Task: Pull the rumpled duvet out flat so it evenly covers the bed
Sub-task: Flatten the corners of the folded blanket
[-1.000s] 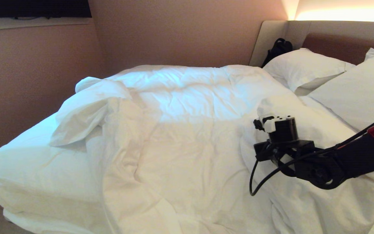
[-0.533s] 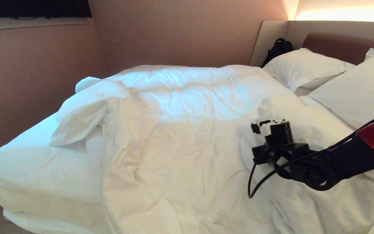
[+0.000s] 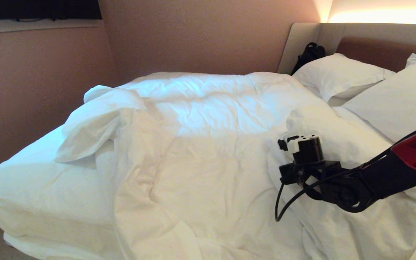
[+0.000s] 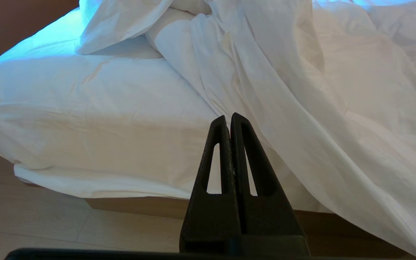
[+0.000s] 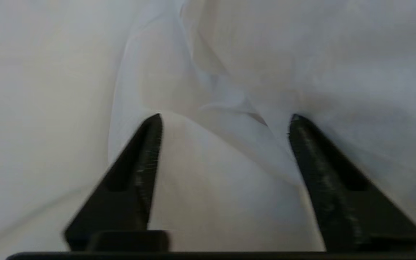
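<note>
The white duvet [image 3: 208, 151] lies rumpled over the bed [image 3: 31, 187], bunched in a fold at the left so that the sheet at the foot end is bare. My right arm reaches in from the right, its wrist [image 3: 303, 151] low over the duvet's right part. In the right wrist view the right gripper [image 5: 226, 121] is open, its fingers pointing forward and slightly down at a raised fold of duvet [image 5: 229, 72] that bulges between them. The left gripper [image 4: 228, 117] is shut on nothing and hangs off the bed's near corner, level with the mattress side [image 4: 85, 108].
Two white pillows [image 3: 338, 74] [image 3: 399, 101] lie at the padded headboard [image 3: 385, 50] on the right, with a black bag [image 3: 309, 54] in the corner behind them. A wall [image 3: 193, 36] runs along the bed's far side. Pale floor [image 4: 49, 224] and the wooden base [image 4: 139, 206] show below the mattress.
The right arm's wrist has sunk a little toward the duvet and shifted slightly left. The duvet's folds look the same.
</note>
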